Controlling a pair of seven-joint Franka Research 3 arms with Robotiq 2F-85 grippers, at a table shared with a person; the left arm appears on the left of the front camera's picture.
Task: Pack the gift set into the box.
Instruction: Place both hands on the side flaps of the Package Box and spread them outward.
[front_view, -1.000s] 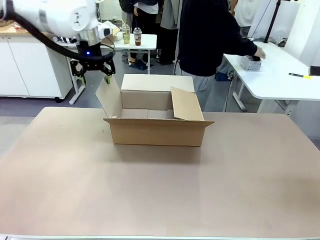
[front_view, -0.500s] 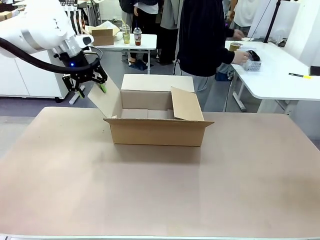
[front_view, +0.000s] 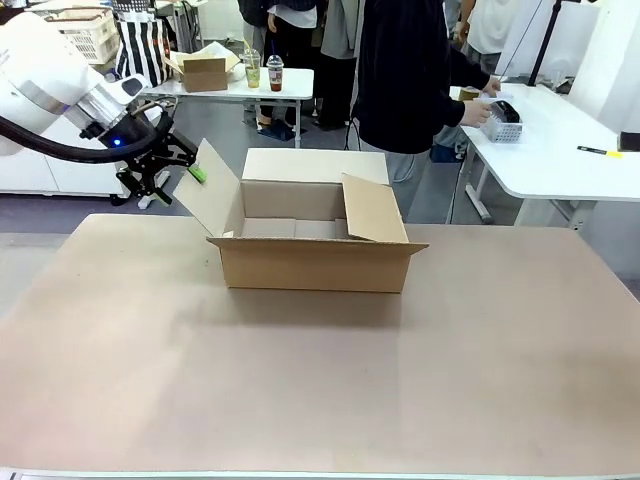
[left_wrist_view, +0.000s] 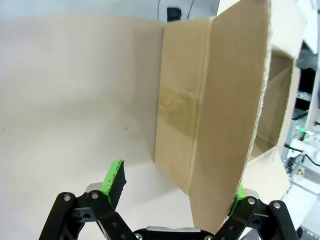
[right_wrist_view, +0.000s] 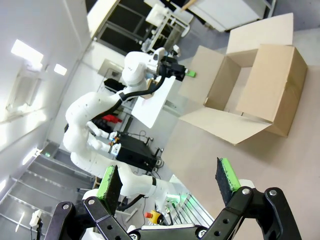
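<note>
While the box (front_view: 315, 266) sat open on the table (front_view: 320, 380), the left gripper (front_view: 181, 184) was at its 10 o'clock in the front view, by the 9 o'clock flap (front_view: 212, 190). Left claw: wide open, clamped on nothing. In the left wrist view, that flap's edge ran between the two fingers, nearer the 5 o'clock one and partly covering it; could not tell if they touched. The 7 o'clock finger stood well apart from the cardboard.

Right gripper (right_wrist_view: 168, 167): also wide open, nothing between the fingers. In the right wrist view, the box lay beyond the fingertips toward 1 o'clock, and the left arm (right_wrist_view: 85, 117) showed toward 10 o'clock.

Box flaps, front view: 12 o'clock one (front_view: 315, 165) raised, 9 o'clock one leaning outward, 3 o'clock one (front_view: 374, 209) tilted over part of the opening. Could not tell where the gift set was.

Person (front_view: 405, 85) stood past the table at the box's 1 o'clock, hands (front_view: 477, 112) at a white basket (front_view: 502, 130) with something dark in it, on a white table (front_view: 560, 140) toward 2 o'clock. Small carton (front_view: 205, 74) and two drink cups (front_view: 263, 72) were on another table (front_view: 225, 93), toward 11 o'clock.
</note>
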